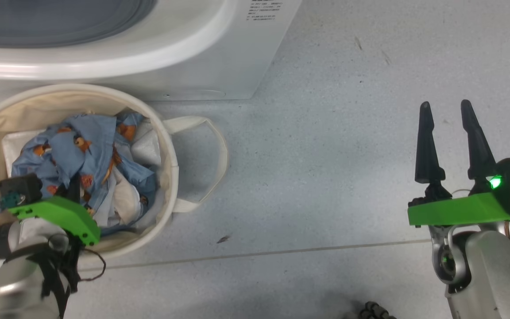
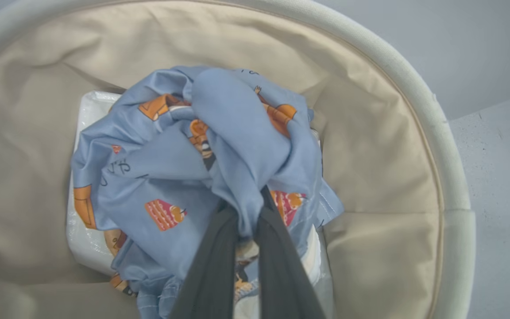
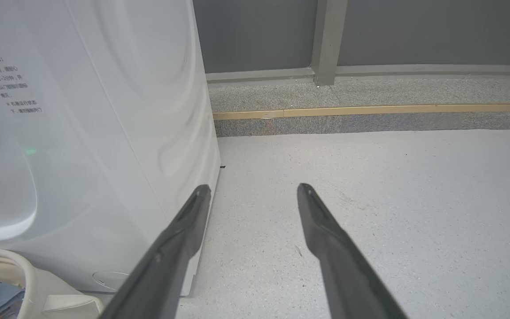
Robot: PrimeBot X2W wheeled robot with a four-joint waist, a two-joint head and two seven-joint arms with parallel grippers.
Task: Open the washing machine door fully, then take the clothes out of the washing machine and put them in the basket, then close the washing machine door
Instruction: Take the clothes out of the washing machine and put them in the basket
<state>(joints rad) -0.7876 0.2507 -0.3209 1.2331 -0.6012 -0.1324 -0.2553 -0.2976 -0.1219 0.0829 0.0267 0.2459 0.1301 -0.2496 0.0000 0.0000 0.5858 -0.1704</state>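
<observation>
In the head view you look steeply down from above the floor [image 1: 326, 146], with the washing machine [image 1: 219, 57] front at the far edge, the basket [image 1: 73, 88] near left and the right gripper [image 1: 445, 106] near right. The left wrist view puts you close above the basket's mouth, facing down into it along the left gripper [image 2: 246, 201] at the clothes [image 2: 157, 177], a close-up of what the head view shows near left. The right wrist view sits low, facing level along the floor past the machine's right side to the far wall [image 3: 414, 31], and it shares the machine's printed label [image 3: 7, 88] and the basket rim with the head view.
</observation>
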